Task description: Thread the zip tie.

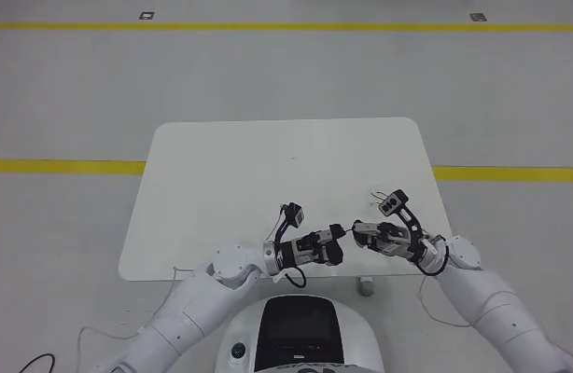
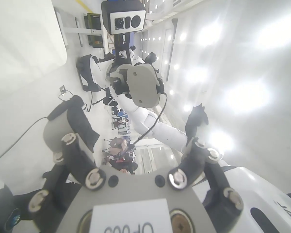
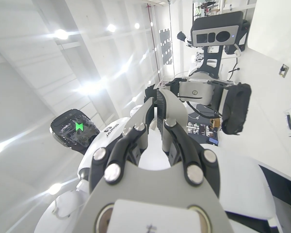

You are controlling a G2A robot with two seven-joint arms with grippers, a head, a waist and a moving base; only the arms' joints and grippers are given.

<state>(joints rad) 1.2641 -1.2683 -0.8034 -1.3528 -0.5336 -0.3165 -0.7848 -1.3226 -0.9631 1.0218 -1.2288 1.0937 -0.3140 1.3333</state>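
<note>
Zip tie (image 1: 342, 228) threading looks not yet done. I can find no closed loop and no tail passed through a head, so the feeding-in and the pull-through seem left to do. What does look done is the pick-up and the bringing together, since both grippers meet in the air over the near edge of the table.

By size:
- **Table:** one white table (image 1: 268, 168) with rounded corners.
- **Arms:** two, the left arm (image 1: 198, 303) and the right arm (image 1: 496, 303), bent inward toward each other.
- **Grippers:** two.
  - The left gripper (image 1: 335, 242) is spread wide, its fingers (image 2: 71, 115) well apart and grasping nothing. The tip of the other gripper lies between them, a little beyond.
  - The right gripper (image 3: 155, 99) has its fingers drawn to a narrow slit. I judge the thin dark strip in that slit to be the tie clamped there, though it is too thin to be sure.
- **Zip tie:** one, as far as I can count. In the top view it is a fine dark strand bridging the two grippers, above the table and not touching it.
- **Small dark mark:** one small dark mark (image 1: 372, 196) on the table near its middle, too small to name.
</note>
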